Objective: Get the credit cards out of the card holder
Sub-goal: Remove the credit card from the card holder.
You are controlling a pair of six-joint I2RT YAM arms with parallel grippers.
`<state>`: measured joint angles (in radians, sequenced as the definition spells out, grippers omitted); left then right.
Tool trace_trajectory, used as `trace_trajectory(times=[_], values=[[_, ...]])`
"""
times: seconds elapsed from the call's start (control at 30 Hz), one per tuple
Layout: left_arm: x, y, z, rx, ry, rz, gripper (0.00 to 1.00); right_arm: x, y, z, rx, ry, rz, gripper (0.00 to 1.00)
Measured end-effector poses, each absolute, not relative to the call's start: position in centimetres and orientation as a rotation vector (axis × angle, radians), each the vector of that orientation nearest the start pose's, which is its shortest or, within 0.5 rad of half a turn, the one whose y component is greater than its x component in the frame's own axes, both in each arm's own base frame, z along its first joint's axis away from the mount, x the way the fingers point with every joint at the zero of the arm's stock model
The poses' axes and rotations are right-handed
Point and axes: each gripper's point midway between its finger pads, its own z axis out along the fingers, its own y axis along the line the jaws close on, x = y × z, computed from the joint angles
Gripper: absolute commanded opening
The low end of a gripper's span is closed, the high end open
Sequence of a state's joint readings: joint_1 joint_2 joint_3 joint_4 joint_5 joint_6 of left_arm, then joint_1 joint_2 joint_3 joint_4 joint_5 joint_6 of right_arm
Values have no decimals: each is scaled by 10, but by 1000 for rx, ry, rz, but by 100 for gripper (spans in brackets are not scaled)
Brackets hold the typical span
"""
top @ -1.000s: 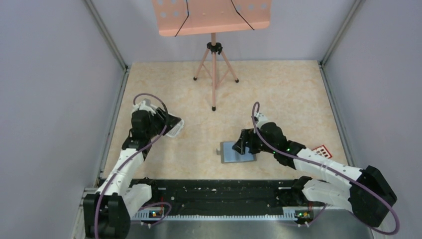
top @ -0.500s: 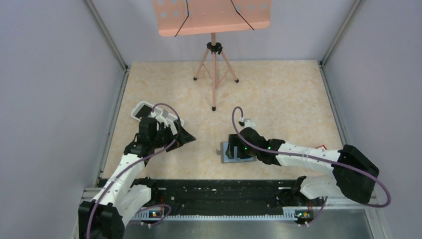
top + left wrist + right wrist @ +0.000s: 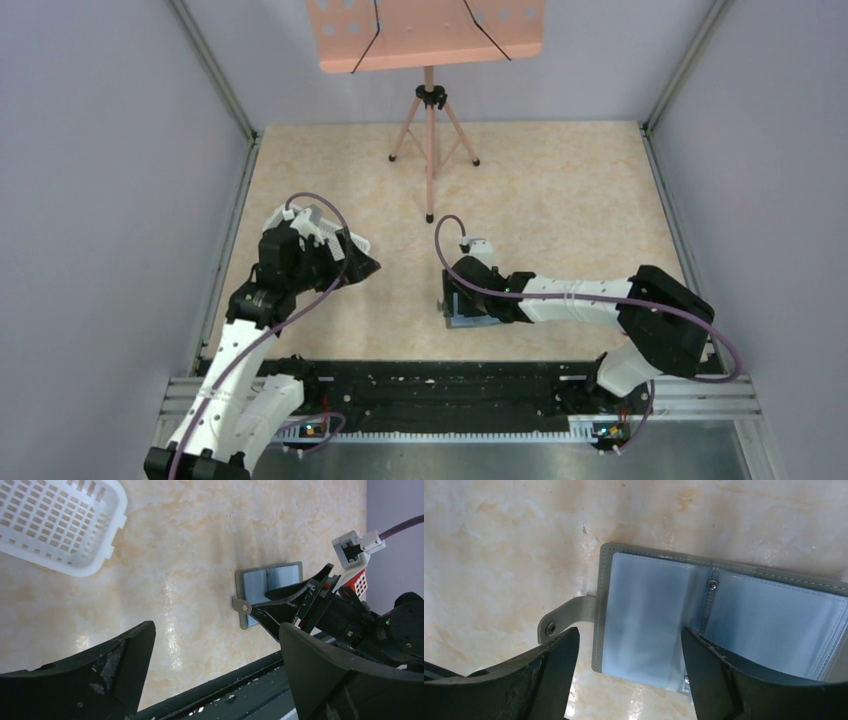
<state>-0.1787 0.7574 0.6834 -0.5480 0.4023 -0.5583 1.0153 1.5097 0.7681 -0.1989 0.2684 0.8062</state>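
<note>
The card holder point(image 3: 649, 610) lies open and flat on the table, slate-grey outside with bluish clear pockets and a snap tab at its left. It also shows in the top view point(image 3: 466, 319) and the left wrist view point(image 3: 267, 580). My right gripper point(image 3: 629, 635) hovers open just over it, one finger beside the tab and the other near the middle fold; from above it point(image 3: 455, 298) covers most of the holder. A red credit card point(image 3: 361, 583) with pale squares lies beyond the right arm. My left gripper point(image 3: 216, 630) is open and empty, left of the holder point(image 3: 366, 268).
A white ribbed tray point(image 3: 55, 525) sits on the table behind my left gripper. A pink music stand on a tripod point(image 3: 430, 150) is at the back centre. A black rail point(image 3: 440, 385) runs along the near edge, and grey walls close both sides.
My right arm has stretched left, bringing its gripper over the holder's left half. My left gripper has left the white tray, opened wide and moved a little toward the near edge of the table.
</note>
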Motion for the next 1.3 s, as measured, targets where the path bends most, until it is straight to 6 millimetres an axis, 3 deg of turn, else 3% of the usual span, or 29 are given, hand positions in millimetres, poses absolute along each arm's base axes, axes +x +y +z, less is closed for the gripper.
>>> trace_trajectory(times=[0.4,0.63,1.03,1.3], values=[[212,-123,199,-123,2158,-803,95,206,268,28,-157,2498,232,62],[212,-124,196,-111,2167,-805,94,205,258,29,-166,2499,177,69],[209,-124,202,-99,2134,-808,93,201,253,28,-208,2493,132,59],[209,-124,202,-99,2132,-808,92,201,253,27,-211,2494,128,61]])
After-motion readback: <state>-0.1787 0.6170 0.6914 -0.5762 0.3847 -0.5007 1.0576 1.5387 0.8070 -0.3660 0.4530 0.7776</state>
